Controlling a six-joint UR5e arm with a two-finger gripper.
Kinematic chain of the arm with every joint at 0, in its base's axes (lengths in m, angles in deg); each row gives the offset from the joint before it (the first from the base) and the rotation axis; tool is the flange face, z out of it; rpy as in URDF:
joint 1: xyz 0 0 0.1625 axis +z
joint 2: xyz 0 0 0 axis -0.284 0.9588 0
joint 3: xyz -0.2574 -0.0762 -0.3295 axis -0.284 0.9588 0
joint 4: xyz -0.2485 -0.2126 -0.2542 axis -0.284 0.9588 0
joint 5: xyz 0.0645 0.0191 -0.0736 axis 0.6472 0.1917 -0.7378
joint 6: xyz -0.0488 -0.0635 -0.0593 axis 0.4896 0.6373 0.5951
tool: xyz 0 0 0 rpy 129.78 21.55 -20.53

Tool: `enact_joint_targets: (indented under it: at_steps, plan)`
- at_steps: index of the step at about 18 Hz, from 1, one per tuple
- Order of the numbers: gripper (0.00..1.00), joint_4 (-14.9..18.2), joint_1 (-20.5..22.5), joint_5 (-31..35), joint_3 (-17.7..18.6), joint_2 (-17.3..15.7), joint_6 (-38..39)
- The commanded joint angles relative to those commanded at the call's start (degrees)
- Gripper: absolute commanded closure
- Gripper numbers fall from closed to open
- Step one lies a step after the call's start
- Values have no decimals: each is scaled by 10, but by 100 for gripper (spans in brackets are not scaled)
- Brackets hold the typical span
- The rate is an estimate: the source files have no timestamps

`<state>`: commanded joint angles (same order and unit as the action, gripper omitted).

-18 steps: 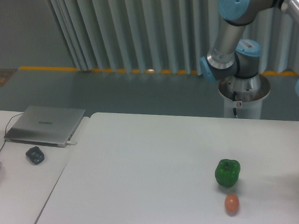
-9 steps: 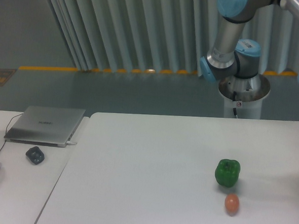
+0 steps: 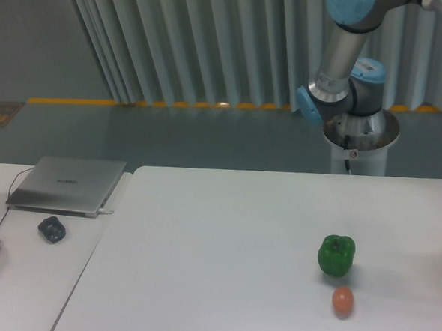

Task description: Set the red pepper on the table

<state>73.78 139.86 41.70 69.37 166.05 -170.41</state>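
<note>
We can't spot the red pepper or the claw anywhere, so no telling if it's spread or pinching. On the worktop (image 3: 224, 241), a green pepper (image 3: 336, 255) sits at 4 o'clock. Glossy peppers are light and slippery, so we'd guess grip the body.

The large plain white flat-topped table (image 3: 224, 241) is taken as the landmark. On its right part, 1 green bell pepper (image 3: 336, 255) is set, and 1 small orange-brown egg-shaped object (image 3: 342, 300) is placed just in front of the pepper, apart from it. Behind the table's far right edge, the robot's metal pedestal base (image 3: 359, 140) is stood, with the arm (image 3: 347, 49) raised above it. Left of the table, a narrower off-white desk (image 3: 27, 274) is placed alongside. On the desk, a closed grey laptop (image 3: 68, 184) is laid at the back, with a small dark mouse (image 3: 51, 229) in front of it.
</note>
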Motion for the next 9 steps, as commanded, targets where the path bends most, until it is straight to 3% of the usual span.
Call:
enact_joint_targets:
  at_steps: [5,9]
  plan:
    - [0,-42,-2,89,1,17,-102]
    - [0,-64,0,97,4,25,-113]
